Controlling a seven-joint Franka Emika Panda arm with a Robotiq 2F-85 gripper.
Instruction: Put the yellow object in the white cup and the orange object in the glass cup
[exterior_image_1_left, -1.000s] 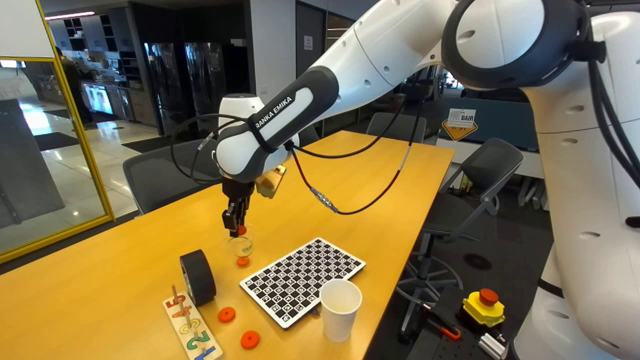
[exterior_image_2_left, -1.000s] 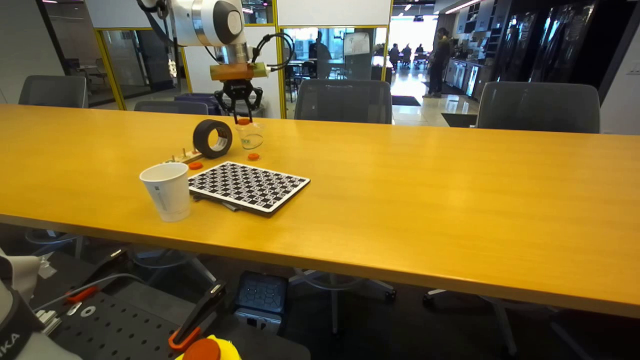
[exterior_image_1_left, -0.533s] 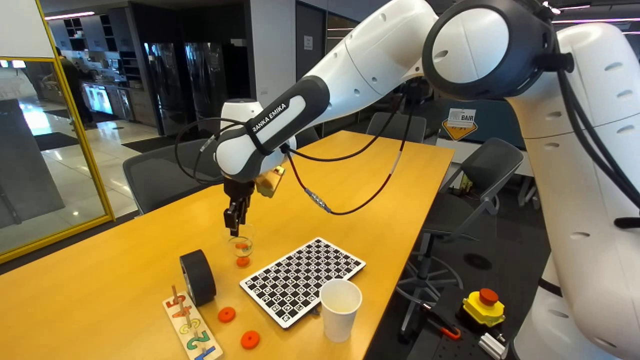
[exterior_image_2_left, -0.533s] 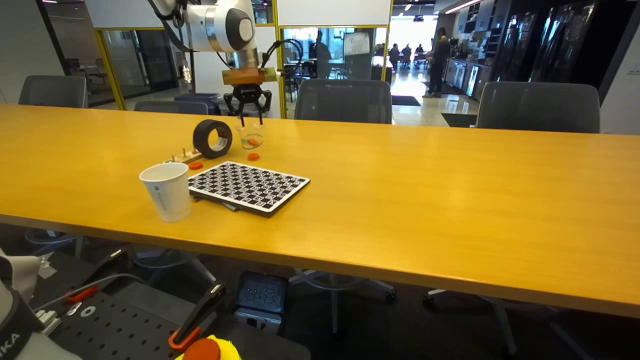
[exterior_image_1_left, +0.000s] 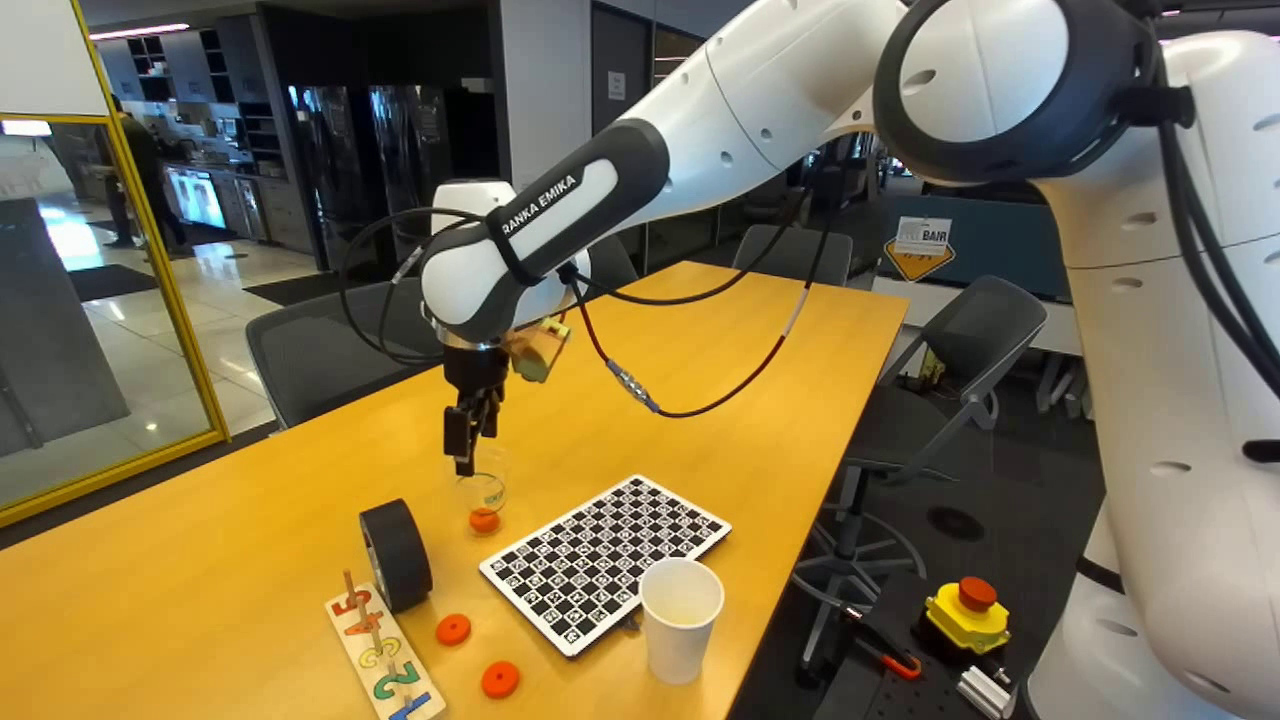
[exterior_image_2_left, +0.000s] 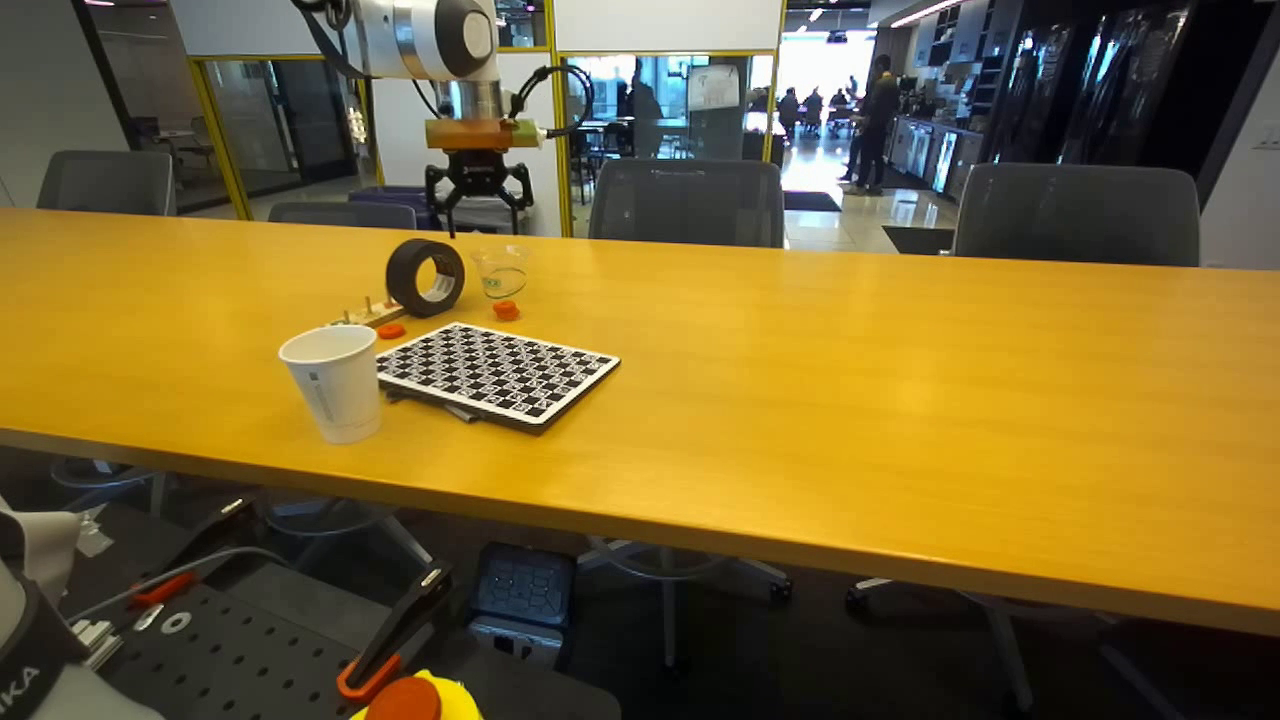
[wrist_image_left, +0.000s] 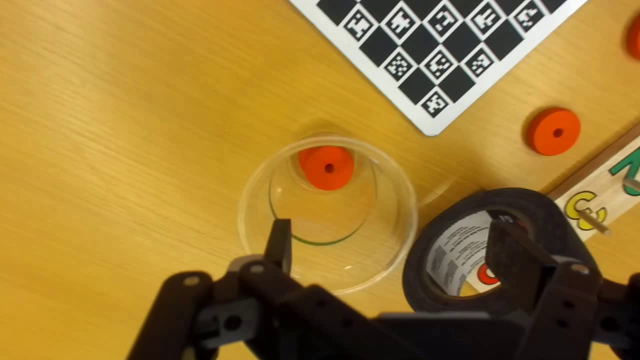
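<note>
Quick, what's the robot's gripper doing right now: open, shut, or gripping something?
Black robotic gripper: open, jaws spread wide apart, holding nothing.

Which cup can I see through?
The glass cup, beside the tape: orange discs show through its wall. The white cup, near the board, is opaque.

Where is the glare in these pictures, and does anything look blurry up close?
In an exterior view, the far background is blown out white; in both exterior views, the shiny floor glares; in the wrist view, small glints dot the glass cup, and the close-up claw looks softer than the checkered board.
</note>
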